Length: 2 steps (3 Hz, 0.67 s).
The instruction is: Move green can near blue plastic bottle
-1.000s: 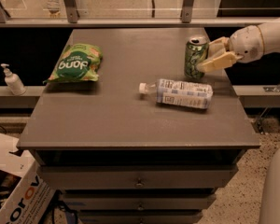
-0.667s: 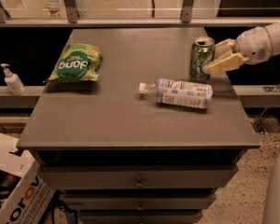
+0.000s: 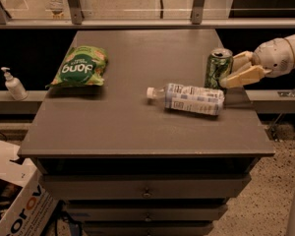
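Note:
The green can [image 3: 216,68] stands upright on the grey table [image 3: 137,132] near its right edge, just behind the base end of the blue plastic bottle [image 3: 191,98]. The bottle lies on its side, its white cap pointing left. My gripper [image 3: 228,72] reaches in from the right. Its pale fingers [image 3: 246,75] are shut on the can's right side, one in front of it and one behind. No visible gap separates the can from the bottle.
A flat green snack bag [image 3: 79,67] lies at the table's back left. A small white pump bottle [image 3: 12,84] stands on a lower ledge to the left. A cardboard box [image 3: 19,200] sits on the floor at the lower left. Drawers run below the tabletop.
My gripper has carried the green can to the right and toward the front, bringing it closer to the bottle's base end. The bottle and the snack bag have not moved.

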Each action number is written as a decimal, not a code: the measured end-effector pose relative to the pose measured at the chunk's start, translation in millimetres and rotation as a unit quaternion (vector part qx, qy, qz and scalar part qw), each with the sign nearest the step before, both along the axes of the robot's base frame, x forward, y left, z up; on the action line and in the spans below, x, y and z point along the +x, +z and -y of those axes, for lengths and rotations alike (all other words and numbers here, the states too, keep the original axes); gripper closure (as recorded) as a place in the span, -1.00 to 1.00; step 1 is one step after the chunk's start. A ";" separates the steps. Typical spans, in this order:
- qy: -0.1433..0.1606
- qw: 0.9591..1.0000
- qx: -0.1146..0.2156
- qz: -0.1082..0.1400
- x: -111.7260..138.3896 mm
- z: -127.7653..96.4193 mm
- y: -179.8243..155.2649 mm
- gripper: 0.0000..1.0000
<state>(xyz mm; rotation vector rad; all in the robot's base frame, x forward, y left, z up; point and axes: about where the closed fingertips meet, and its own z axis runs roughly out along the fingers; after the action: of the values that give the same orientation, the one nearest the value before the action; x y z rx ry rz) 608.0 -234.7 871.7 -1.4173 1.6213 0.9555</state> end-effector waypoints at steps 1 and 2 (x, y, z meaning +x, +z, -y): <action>0.021 1.000 0.008 -0.017 -18.0 -9.2 -5.4 1.00; 0.047 0.998 0.014 -0.031 -31.7 -26.1 -13.4 1.00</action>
<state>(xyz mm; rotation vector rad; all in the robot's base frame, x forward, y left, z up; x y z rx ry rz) 576.3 -208.6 858.3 -1.4697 1.5916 1.0825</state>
